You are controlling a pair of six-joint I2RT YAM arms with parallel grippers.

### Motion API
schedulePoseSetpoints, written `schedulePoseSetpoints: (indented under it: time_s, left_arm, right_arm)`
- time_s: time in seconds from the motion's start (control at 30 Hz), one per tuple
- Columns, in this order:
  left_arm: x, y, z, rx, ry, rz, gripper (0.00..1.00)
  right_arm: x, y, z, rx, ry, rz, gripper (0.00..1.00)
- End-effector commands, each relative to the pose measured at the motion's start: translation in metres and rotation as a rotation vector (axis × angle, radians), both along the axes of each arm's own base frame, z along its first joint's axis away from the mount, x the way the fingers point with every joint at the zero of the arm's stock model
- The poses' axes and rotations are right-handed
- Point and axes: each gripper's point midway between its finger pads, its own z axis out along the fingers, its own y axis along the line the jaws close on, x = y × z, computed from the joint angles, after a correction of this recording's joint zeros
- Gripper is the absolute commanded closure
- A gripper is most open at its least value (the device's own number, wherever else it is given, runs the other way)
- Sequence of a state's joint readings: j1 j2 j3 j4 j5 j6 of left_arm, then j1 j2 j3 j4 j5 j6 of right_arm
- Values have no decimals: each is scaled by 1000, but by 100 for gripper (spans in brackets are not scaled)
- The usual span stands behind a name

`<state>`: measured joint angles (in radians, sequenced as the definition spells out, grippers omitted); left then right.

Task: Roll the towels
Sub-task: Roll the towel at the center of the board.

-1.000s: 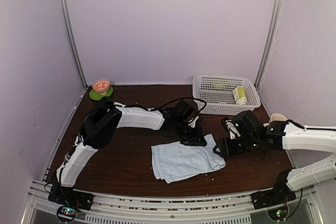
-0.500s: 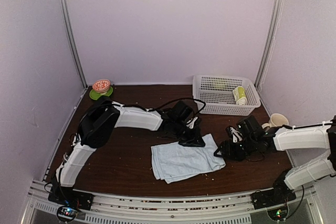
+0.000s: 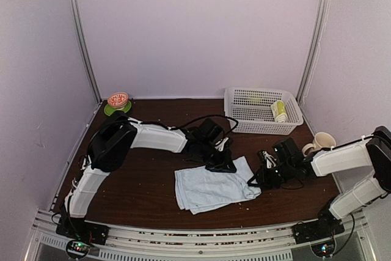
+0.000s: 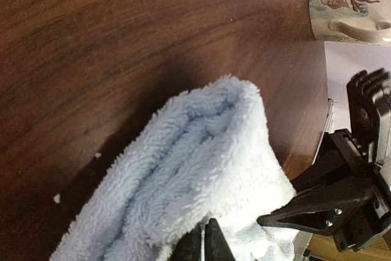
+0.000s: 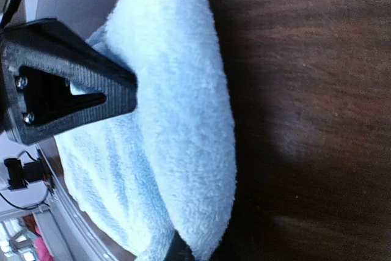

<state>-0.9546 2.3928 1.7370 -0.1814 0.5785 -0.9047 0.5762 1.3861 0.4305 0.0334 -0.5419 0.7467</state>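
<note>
The blue towel [image 3: 211, 189] lies folded near the middle of the desk [image 3: 146, 175]. My left gripper [image 3: 221, 164] has its jaws pinched narrow on the towel's 1 o'clock edge. My right gripper [image 3: 258, 178] has its jaws closed on the corner at 3 o'clock, just beside the left. The green towel [image 3: 279, 111] sits rolled in the basket [image 3: 244, 99] toward 1 o'clock on the desk.

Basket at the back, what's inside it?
A rolled lime-green towel lies at the right end of the basket. Its near wall hides part of the floor.
</note>
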Motion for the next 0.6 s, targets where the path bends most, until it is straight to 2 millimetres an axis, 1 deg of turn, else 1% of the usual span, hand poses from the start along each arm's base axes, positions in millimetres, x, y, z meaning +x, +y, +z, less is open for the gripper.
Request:
schedulePoseSetpoints:
  time_s: [0.0, 0.07, 0.2, 0.27, 0.3, 0.33, 0.37, 0.4, 0.43, 0.53, 0.57]
  left_arm:
    - [1, 19, 11, 54, -38, 15, 96]
    - [-1, 26, 23, 57, -58, 16, 95]
    - [-5, 45, 47, 69, -112, 26, 93]
    - [-8, 56, 54, 79, -135, 37, 93]
    - [-10, 63, 55, 90, -143, 43, 93]
    - [-11, 67, 60, 91, -157, 48, 93]
    - [-11, 72, 58, 106, -164, 55, 93]
    - [-10, 76, 62, 107, -178, 62, 93]
    - [-10, 80, 61, 113, -185, 65, 93]
    - [-12, 90, 56, 130, -188, 75, 93]
    - [-12, 92, 53, 139, -185, 77, 93]
  right_arm:
    - [4, -9, 5, -75, -27, 11, 100]
    - [9, -16, 11, -153, -59, 9, 100]
    - [18, -30, 19, -379, -126, 39, 100]
    - [20, -34, 20, -491, -146, 49, 100]
    - [20, -33, 20, -543, -157, 58, 100]
    - [22, -34, 19, -605, -172, 60, 100]
    - [21, -30, 21, -634, -180, 72, 100]
    - [23, -30, 20, -688, -192, 71, 100]
    - [22, -29, 19, -729, -193, 76, 100]
    - [24, -20, 21, -830, -226, 90, 100]
    - [24, -13, 26, -854, -247, 96, 100]
